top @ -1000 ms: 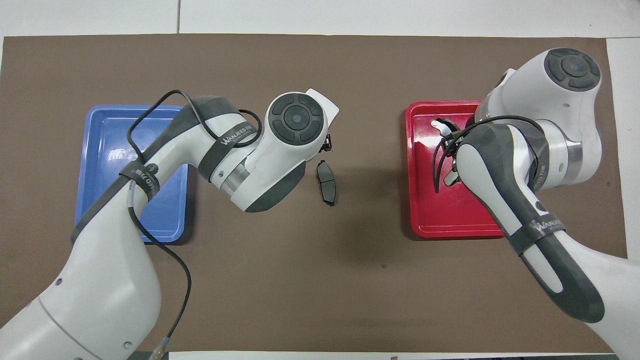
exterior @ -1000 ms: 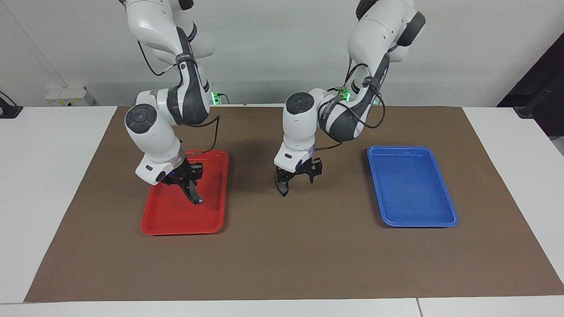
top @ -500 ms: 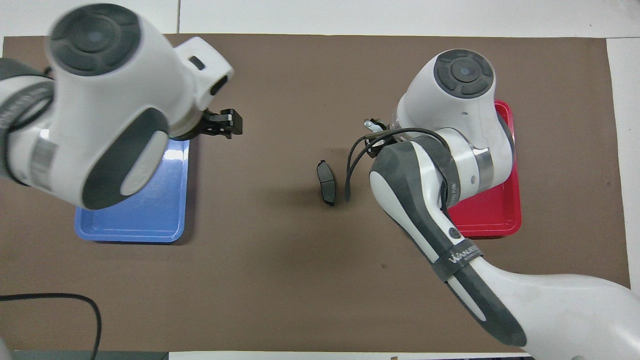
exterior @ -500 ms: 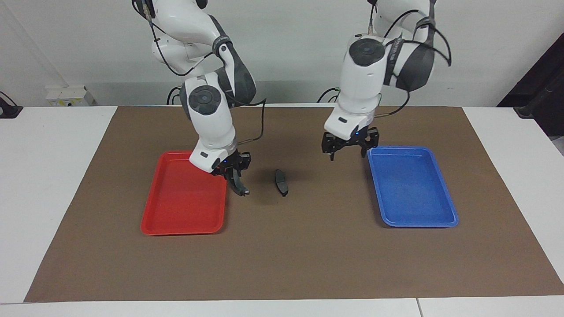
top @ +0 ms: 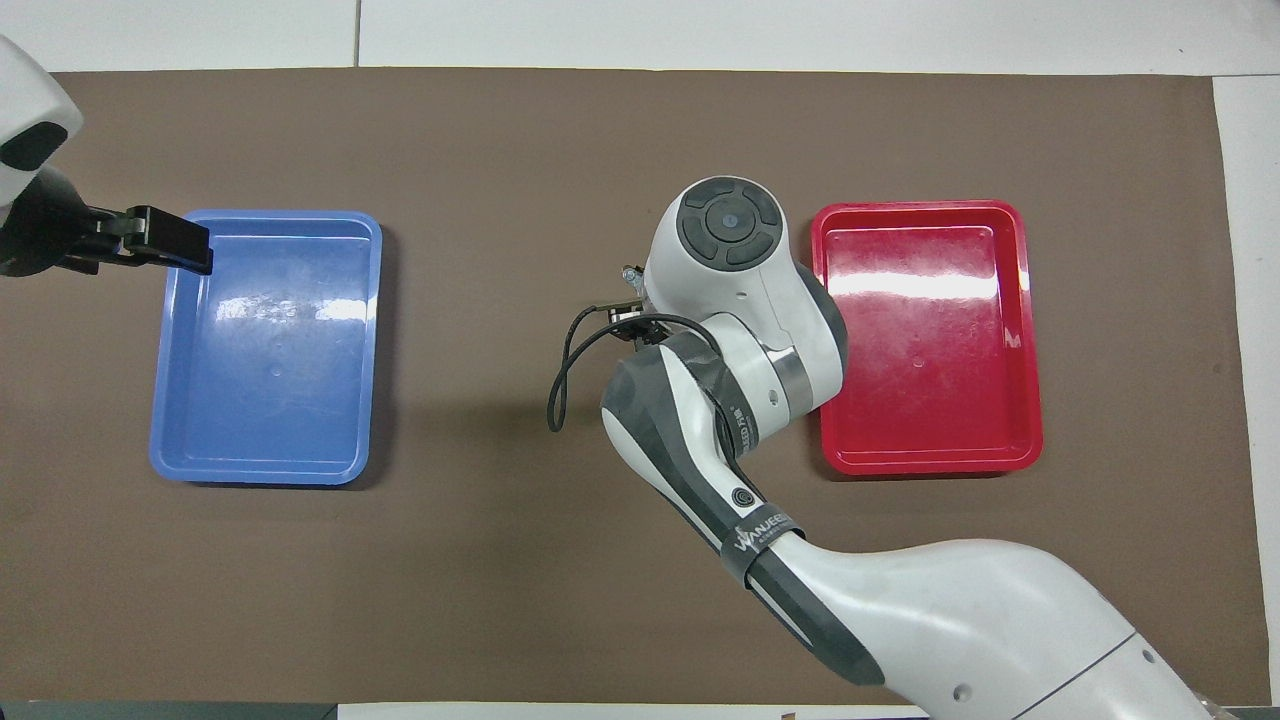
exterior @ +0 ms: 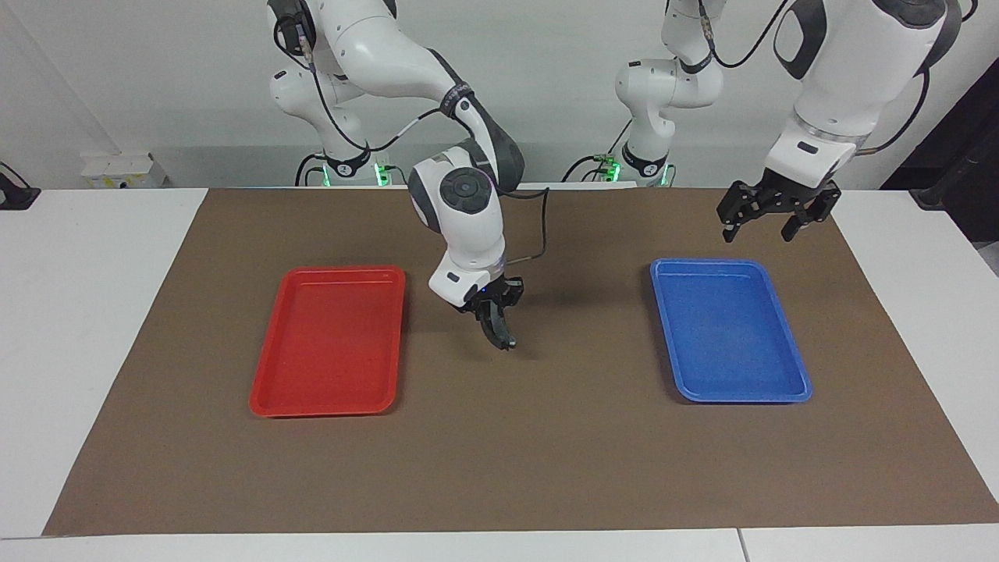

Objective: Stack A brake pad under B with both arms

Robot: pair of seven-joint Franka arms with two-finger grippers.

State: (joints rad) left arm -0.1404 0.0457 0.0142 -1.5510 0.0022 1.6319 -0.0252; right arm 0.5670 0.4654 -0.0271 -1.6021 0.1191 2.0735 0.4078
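Right gripper [exterior: 495, 328], frame centre, clamps the long black curved crescent pad B [exterior: 499, 337]; lower it squarely onto the mat-level short pad, hidden here. Left gripper [exterior: 769, 220] waits spread, empty, upper right.

Bright even light; glare on red tray [top: 925, 282] and blue tray [top: 300, 305]; soft shadows.
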